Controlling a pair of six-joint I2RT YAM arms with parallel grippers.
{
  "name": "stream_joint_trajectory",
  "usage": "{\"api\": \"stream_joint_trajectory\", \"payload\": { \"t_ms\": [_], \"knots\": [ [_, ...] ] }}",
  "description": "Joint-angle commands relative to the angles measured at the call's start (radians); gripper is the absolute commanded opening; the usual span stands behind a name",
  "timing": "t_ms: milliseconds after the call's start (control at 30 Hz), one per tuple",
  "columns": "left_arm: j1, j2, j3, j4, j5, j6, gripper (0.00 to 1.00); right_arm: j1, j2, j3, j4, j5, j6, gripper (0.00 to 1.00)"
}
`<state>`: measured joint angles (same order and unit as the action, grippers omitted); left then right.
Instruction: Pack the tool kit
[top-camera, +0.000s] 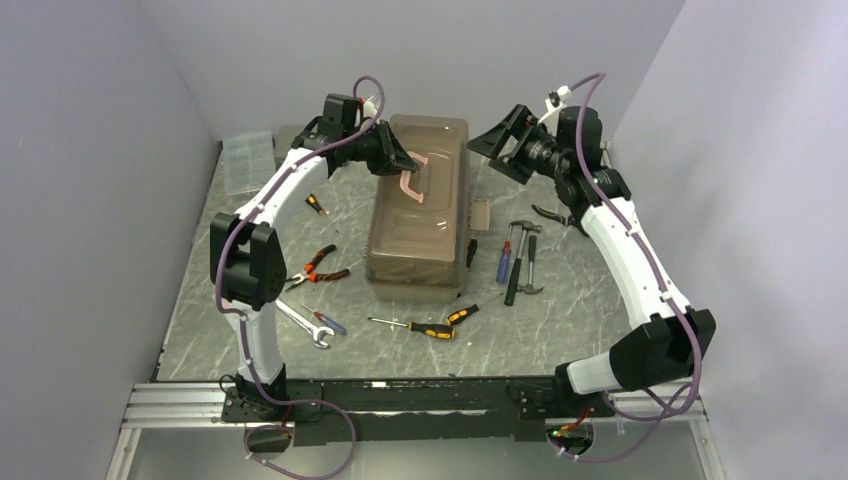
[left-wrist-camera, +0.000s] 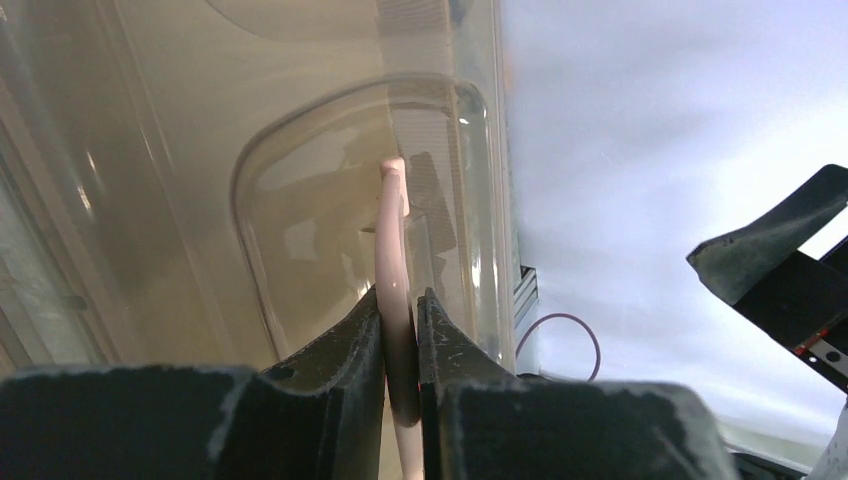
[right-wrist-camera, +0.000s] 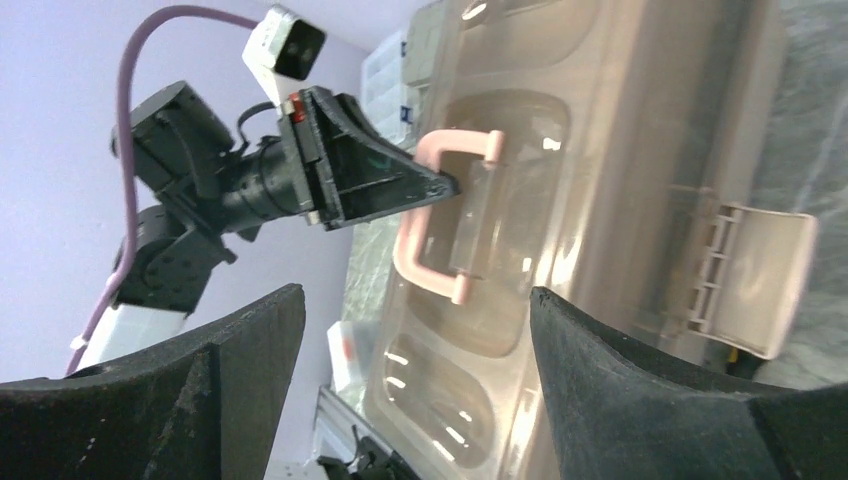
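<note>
Pink handle (left-wrist-camera: 393, 230) pinched by left hand (left-wrist-camera: 402, 300) | right hand (right-wrist-camera: 415, 295) spread wide

toolbox (top-camera: 420, 225): one; organiser box (top-camera: 249, 162): one; hammers (top-camera: 515, 275): two; pliers (top-camera: 320, 266): two; screwdrivers (top-camera: 430, 329): at least four

Grey marbled worktop (top-camera: 590, 310), clear compartmented organiser box (top-camera: 248, 162) lying flat at the far left corner, close against the left wall, plain pale lilac walls (top-camera: 90, 200) enclosing three sides, aluminium rail (top-camera: 180, 405) along the near edge.
</note>
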<state>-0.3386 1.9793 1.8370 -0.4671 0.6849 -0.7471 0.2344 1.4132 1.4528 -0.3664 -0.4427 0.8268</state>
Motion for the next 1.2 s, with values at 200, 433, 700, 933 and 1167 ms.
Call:
{"api": "stream_joint_trajectory", "payload": {
  "t_ms": [200, 433, 700, 933, 1167],
  "knots": [
    [-0.01, -0.028, 0.068, -0.001, 0.037, 0.03, 0.0, -0.083, -0.077, -0.18, -0.035, 0.061, -0.095, 0.84],
    [0.011, -0.069, 0.089, 0.017, 0.043, 0.003, 0.0, -0.117, -0.047, -0.239, -0.009, 0.037, -0.111, 0.85],
    [0.041, -0.102, 0.084, 0.038, 0.063, -0.018, 0.0, -0.127, 0.021, -0.259, 0.012, 0.037, -0.154, 0.63],
    [0.063, -0.123, 0.088, 0.05, 0.08, -0.028, 0.0, -0.126, 0.072, -0.299, 0.078, 0.015, -0.153, 0.33],
    [0.086, -0.136, 0.074, 0.058, 0.094, -0.031, 0.0, -0.097, 0.147, -0.286, 0.139, -0.02, -0.139, 0.12]
  ]
}}
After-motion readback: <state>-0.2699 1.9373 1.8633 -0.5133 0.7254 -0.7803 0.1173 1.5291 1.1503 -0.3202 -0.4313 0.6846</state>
